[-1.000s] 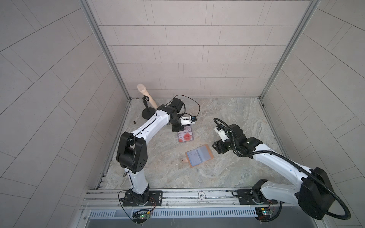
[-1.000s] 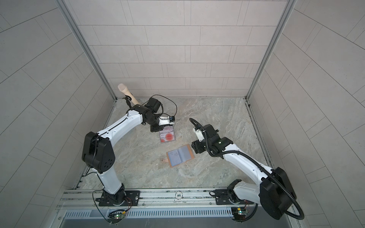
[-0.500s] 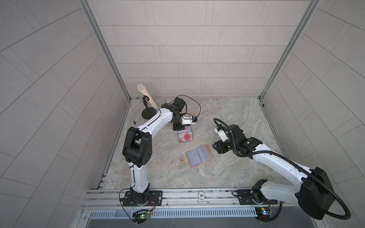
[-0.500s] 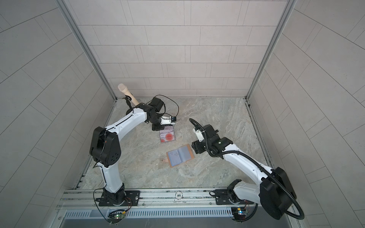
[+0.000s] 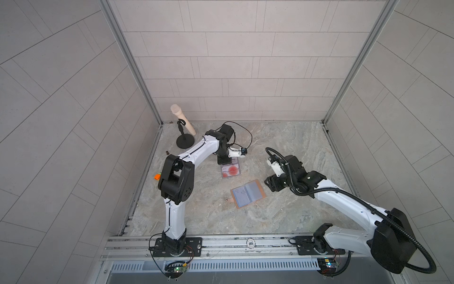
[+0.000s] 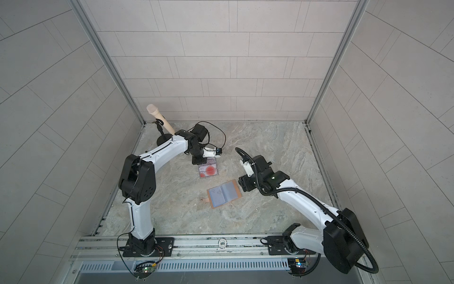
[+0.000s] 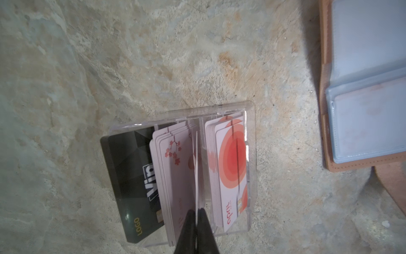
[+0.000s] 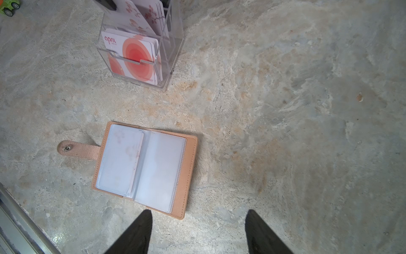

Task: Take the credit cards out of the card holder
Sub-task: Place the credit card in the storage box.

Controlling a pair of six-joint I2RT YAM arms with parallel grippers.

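The tan card holder [image 5: 248, 194] [image 6: 224, 194] lies open and flat on the stone table, its clear sleeves up. A pale credit card [image 8: 119, 158] shows faintly through one sleeve. My left gripper [image 7: 197, 211] is shut on a thin white card [image 7: 196, 165], seen edge-on, over a clear acrylic box [image 7: 252, 176]. The box holds stacks of blossom cards [image 7: 175, 176], red-circle cards [image 7: 230, 165] and a black VIP card [image 7: 131, 176]. My right gripper [image 8: 198, 214] hangs open and empty just beside the card holder's [image 8: 145, 167] edge.
A microphone on a black stand [image 5: 183, 123] is at the back left corner. A small orange item [image 5: 157, 176] lies by the left wall, and a green toy car [image 8: 7, 6] shows in the right wrist view. The metal rail [image 5: 221, 243] runs along the front.
The left arm's lower links have swung toward the middle while its gripper stayed over the acrylic box. The right arm has not moved.
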